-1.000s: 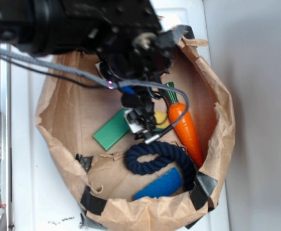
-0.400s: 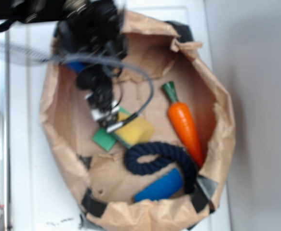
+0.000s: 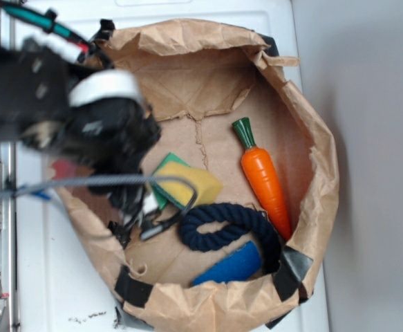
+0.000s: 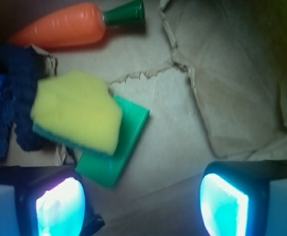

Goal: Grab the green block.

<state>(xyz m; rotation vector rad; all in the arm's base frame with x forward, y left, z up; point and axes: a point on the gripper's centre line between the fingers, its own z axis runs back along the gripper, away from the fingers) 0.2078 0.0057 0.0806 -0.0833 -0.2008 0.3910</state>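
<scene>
Since a second ago the arm has swung left and the yellow sponge point(image 4: 77, 110) now lies on the green block point(image 4: 117, 150); the gripper point(image 4: 141, 206) hangs open and empty; better to pinch the block's exposed edge; inside the paper bag point(image 3: 312, 180): carrot point(image 3: 263, 181), rope point(image 3: 222, 225)

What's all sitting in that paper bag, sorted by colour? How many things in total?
Green: 1, the green block
Yellow: 1, the sponge
Orange: 1, the carrot
Dark navy: 1, the rope ring
Bright blue: 1, the blue piece
Total: 5
</scene>
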